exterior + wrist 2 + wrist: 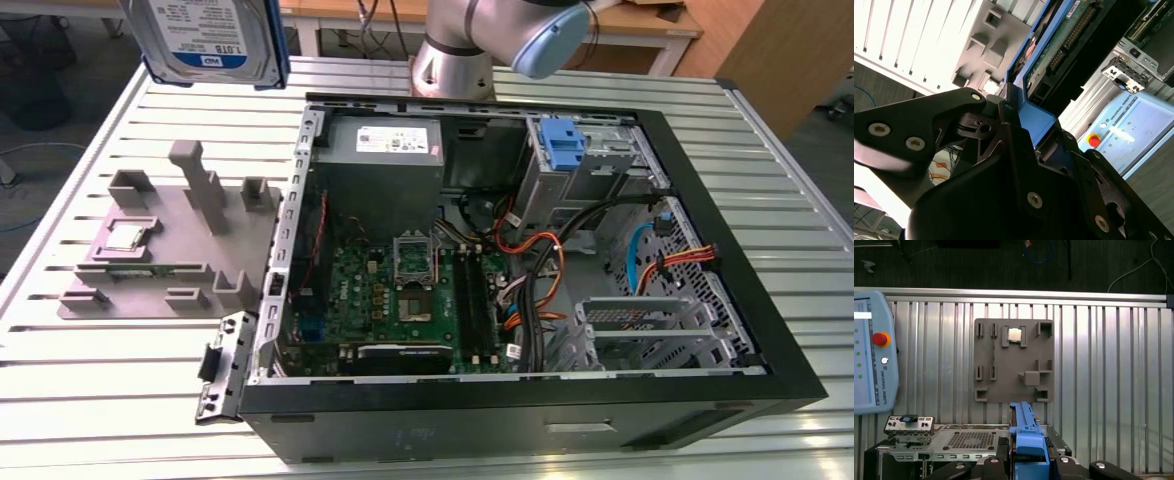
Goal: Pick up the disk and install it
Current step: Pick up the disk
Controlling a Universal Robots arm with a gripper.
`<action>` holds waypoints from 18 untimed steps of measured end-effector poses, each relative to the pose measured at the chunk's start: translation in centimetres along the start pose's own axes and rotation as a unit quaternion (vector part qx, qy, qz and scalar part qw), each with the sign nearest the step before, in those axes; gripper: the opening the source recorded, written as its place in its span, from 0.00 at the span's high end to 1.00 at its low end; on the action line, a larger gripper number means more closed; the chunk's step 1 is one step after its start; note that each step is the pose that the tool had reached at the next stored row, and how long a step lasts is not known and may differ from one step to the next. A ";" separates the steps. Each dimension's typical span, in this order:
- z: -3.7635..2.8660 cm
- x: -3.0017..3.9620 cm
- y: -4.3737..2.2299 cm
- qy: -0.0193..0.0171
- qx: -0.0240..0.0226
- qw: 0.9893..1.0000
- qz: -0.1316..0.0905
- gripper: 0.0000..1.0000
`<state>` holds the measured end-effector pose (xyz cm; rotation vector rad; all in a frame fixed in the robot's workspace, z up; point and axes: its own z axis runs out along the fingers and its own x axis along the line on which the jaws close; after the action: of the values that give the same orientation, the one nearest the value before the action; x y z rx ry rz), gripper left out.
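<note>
You have the disk [214, 40] up off the table [94, 400]. In the exterior view it hangs in the air at the exterior view's far left, high in the scene. Its white-and-blue label faces the camera, a blue rail runs down each long side, and it sits well apart from the open computer case [507, 415]. The gripper [1033, 120] is clamped on it: in the second wrist view the black fingers [1013, 135] close in on the blue side rail [1039, 125] from both sides, with the disk's green circuit board and connector row reaching away beyond them. The first wrist view shows the same grip edge-on, the rail standing out straight from between the two fingers. Past it lies the grey fixture tray [1004, 375], flat on the slatted metal surface, with a small square silver chip [1014, 334] seated in one of its pockets. In the exterior view that tray rests just beside the case, on the exterior view's left. Inside the case you can see the green motherboard [387, 290], the grey power supply [380, 145] at the far end, a blue latch [563, 140] on the drive cage, and orange and blue cables [541, 265] looping between them. A teach pendant [874, 355] with a red button lies on the table, apart from the tray.
</note>
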<state>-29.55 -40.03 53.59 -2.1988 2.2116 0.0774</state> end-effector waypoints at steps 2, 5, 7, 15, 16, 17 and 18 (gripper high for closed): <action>0.00 0.01 -0.01 0.000 0.000 1.000 0.000 0.63; 0.02 0.21 -0.01 0.000 0.000 1.000 0.000 0.63; 0.03 0.39 -0.01 0.000 0.000 1.000 0.000 0.63; 0.11 0.60 -0.37 0.000 0.000 1.000 0.000 0.63; 0.12 0.60 -0.54 0.000 0.000 1.000 0.000 0.63; 0.13 0.60 -0.71 0.000 0.000 1.000 0.000 0.63; 0.13 0.60 -0.87 0.000 0.000 1.000 0.000 0.63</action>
<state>-28.68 -40.63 53.41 -2.1989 2.2116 0.0773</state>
